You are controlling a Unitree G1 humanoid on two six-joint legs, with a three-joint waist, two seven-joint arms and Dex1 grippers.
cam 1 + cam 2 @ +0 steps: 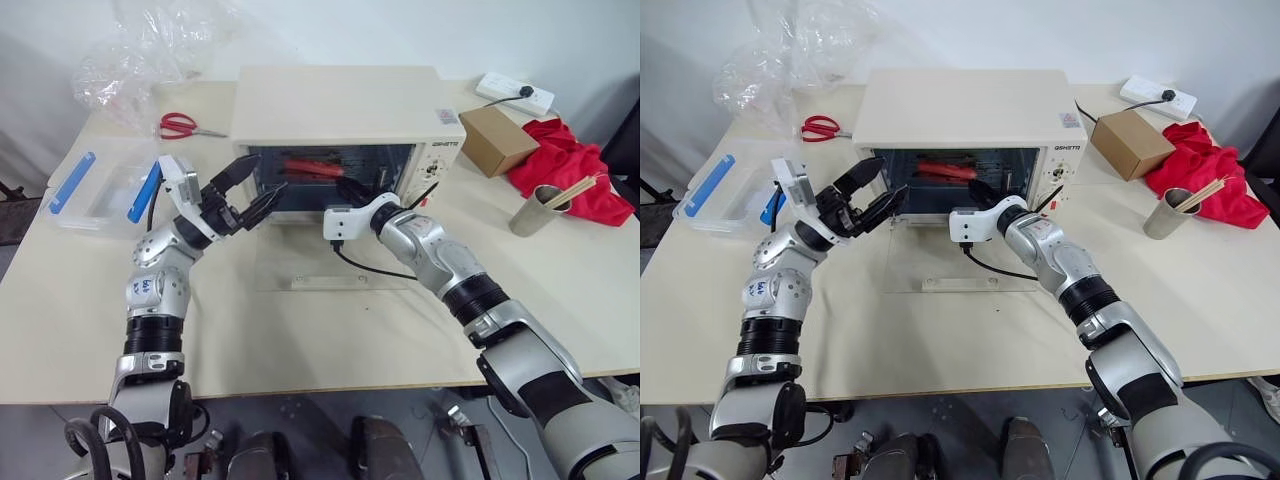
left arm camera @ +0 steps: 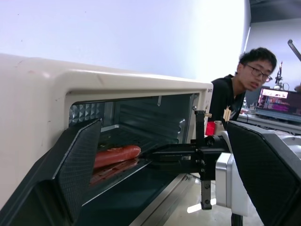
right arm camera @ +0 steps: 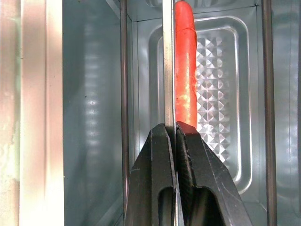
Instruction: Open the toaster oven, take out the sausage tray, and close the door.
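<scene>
The cream-white toaster oven stands at the back of the table. Its glass door lies folded down flat, with the bar handle nearest me. Inside, the silver sausage tray holds a red sausage. My right gripper reaches into the oven mouth, shut on the tray's thin front edge. Beside the oven's left front corner hangs my left gripper, open, with nothing between its fingers and clear of the tray.
A clear plastic box with blue clips, red scissors and a plastic bag lie at the left. At the right are a cardboard box, red cloth, a metal cup and a power strip. A person sits beyond.
</scene>
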